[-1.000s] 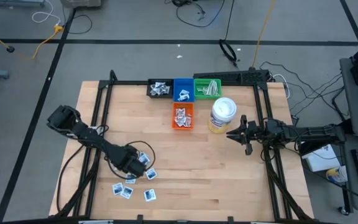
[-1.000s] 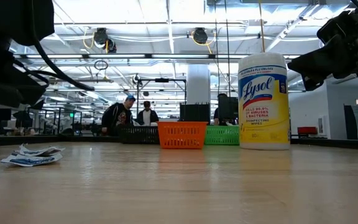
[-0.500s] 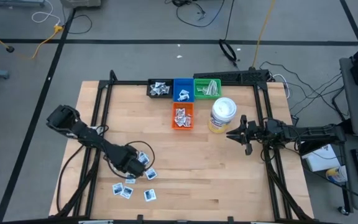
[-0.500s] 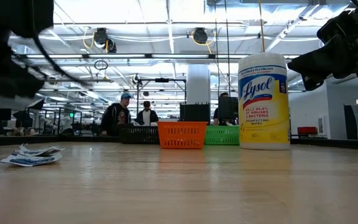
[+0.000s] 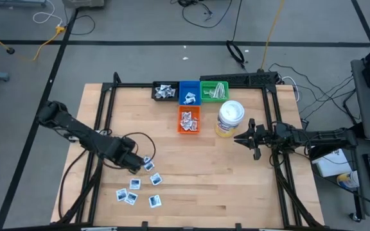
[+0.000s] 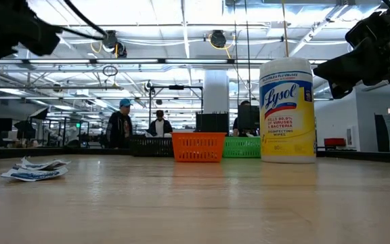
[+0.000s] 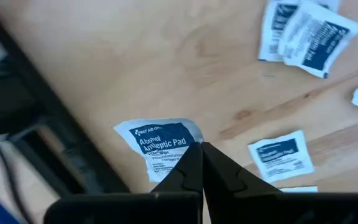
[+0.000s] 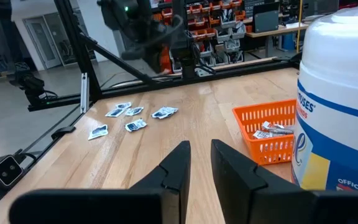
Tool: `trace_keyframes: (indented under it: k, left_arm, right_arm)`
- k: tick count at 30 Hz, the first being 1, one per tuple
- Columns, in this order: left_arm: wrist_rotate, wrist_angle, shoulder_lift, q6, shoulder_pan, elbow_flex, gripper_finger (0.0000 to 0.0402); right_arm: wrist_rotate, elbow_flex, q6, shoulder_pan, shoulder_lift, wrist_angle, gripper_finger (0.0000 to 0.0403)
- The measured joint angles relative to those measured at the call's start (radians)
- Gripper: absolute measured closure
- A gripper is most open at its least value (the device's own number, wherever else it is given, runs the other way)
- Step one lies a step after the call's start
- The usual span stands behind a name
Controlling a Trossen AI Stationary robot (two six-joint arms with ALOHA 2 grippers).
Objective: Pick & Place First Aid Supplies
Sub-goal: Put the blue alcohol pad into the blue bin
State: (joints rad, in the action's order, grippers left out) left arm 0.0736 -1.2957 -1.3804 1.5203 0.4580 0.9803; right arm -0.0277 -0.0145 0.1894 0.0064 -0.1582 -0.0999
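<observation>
The left gripper [image 7: 199, 163] hung above the pale, grained wooden table [image 5: 236, 186] near its front-left part, its 2 dark tapered fingers pressed together on the edge of a flat, slightly crinkled white antiseptic pad packet [image 7: 162, 144] with a dark blue printed label. Below it, several more square white packets [image 5: 135, 190] lay loosely scattered on the wood, a few overlapping, each with blue or dark print. At the far edge of the table sat 4 small plastic mesh baskets: a black basket [image 5: 165, 92], a blue basket [image 5: 189, 93] and a green basket [image 5: 214, 91] in a row, and an orange basket [image 5: 188, 120] just in front of the blue one; each held white packets, though the green one's contents were too small to make out. A cylindrical yellow-and-white wipes canister [image 5: 229, 118] stood upright beside the orange basket. The right gripper [image 5: 241, 138] hovered just beside the canister, its jaws a narrow slit apart and holding nothing.
</observation>
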Motion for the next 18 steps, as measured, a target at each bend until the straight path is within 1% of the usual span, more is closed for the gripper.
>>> trace_keyframes:
  k: [4,9,11,15,18]
  left_arm:
    - [-0.017,-0.083,0.029,-0.022,-0.02,0.04,0.0401]
    - [-0.023,-0.084,0.031,-0.093,-0.069,0.056,0.0401]
    - [-0.022,-0.05,0.023,-0.151,-0.122,0.057,0.0401]
    - [-0.02,0.059,-0.009,-0.303,-0.263,0.057,0.0401]
    - [-0.013,0.099,-0.017,-0.408,-0.378,0.057,0.0401]
  right_arm:
    - [0.0,0.0,0.0,0.0,0.0,0.0,0.0344]
    - [0.0,0.0,0.0,0.0,0.0,0.0,0.0344]
    - [0.0,0.0,0.0,0.0,0.0,0.0,0.0344]
    - [0.0,0.0,0.0,0.0,0.0,0.0,0.0344]
    - [0.0,0.0,0.0,0.0,0.0,0.0,0.0344]
